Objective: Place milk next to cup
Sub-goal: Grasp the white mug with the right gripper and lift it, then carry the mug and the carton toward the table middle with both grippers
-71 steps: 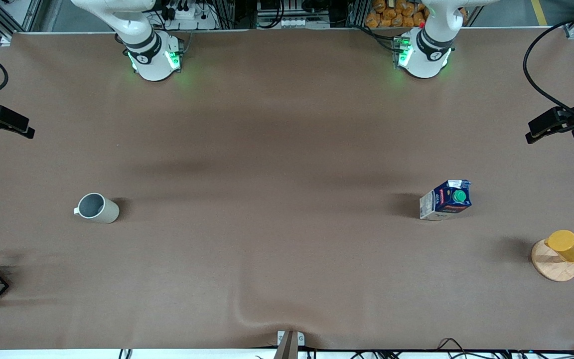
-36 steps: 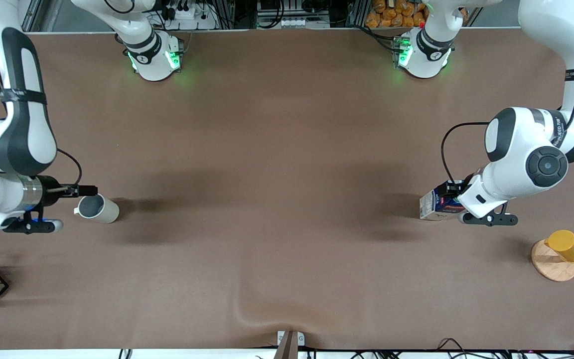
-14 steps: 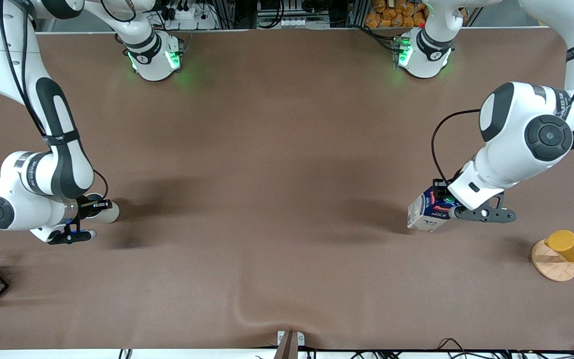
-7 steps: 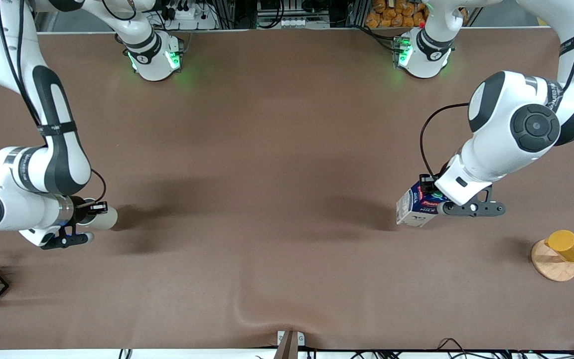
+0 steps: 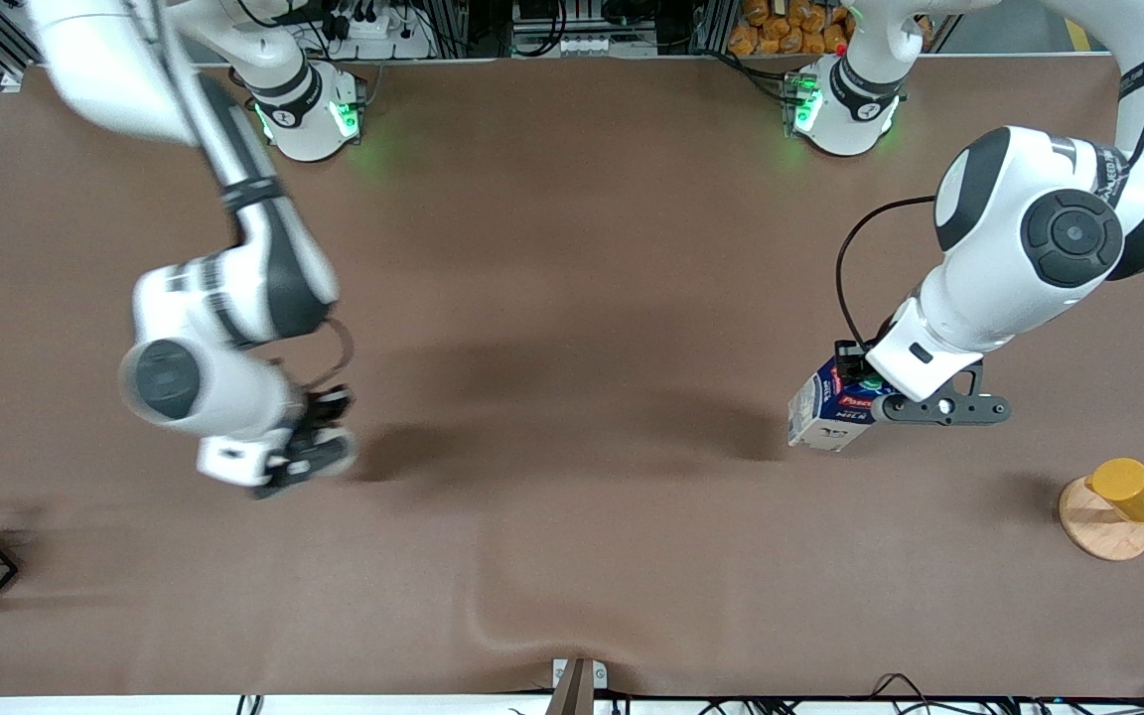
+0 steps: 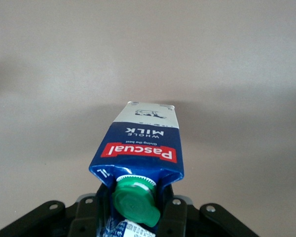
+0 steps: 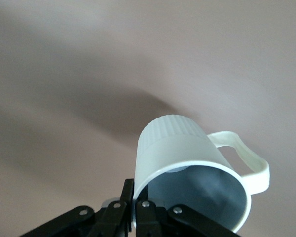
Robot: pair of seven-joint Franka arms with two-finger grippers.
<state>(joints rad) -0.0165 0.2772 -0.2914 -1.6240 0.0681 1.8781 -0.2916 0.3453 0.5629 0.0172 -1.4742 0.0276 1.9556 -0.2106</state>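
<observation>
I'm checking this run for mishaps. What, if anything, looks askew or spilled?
Nothing spilled. The milk hangs tilted in the left gripper, cap on, over the left arm's end of the table. The cup is also tilted, its rim pinched by the right gripper. Both tilts come from being carried.

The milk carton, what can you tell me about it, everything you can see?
The milk is a small gable-top carton, cardboard by its look: dark blue top, red label band, pale grey-white lower sides, round green cap. The left hand is shut on its top, near the cap. It hangs tilted, base swung away from the hand, apparently lifted off the brown table, toward the left arm's end. Nothing else touches it.
</observation>
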